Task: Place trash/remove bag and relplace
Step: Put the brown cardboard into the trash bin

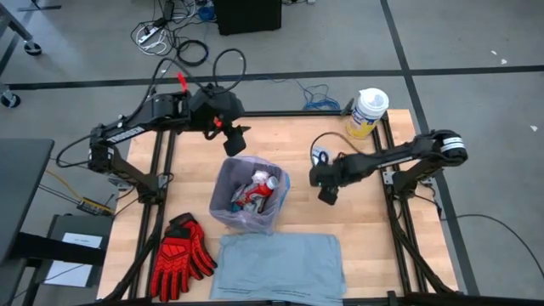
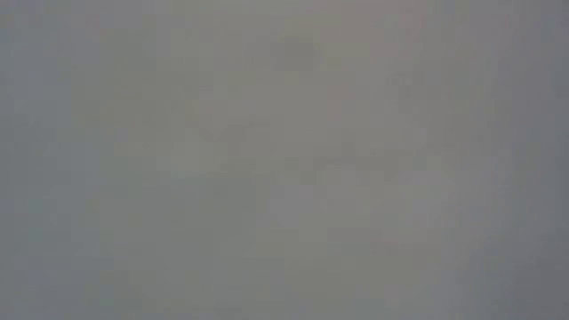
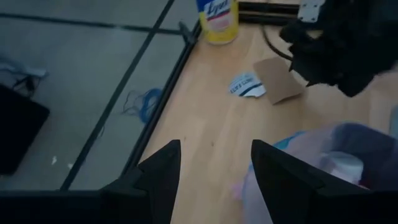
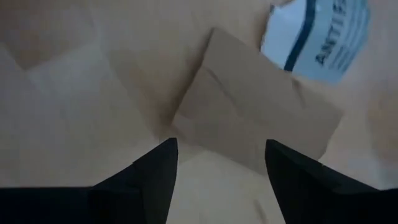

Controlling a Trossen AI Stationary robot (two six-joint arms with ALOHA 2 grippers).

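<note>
Wooden table (image 1: 365, 229): right gripper (image 4: 221, 163), jaws spread, held above the table near brown cardboard piece (image 4: 255, 121); left gripper (image 3: 214, 165) spread beside bag (image 1: 248, 197).

light: even, soft overhead, bright | shadows: faint, short, under the dark arms on the pale wooden surface (image 1: 289, 136) | low view: blank grey haze, nothing resolved | right wrist view: close and blurred, brown cardboard piece (image 4: 255, 118) soft-edged | left wrist view: mildly soft, dim foreground
</note>
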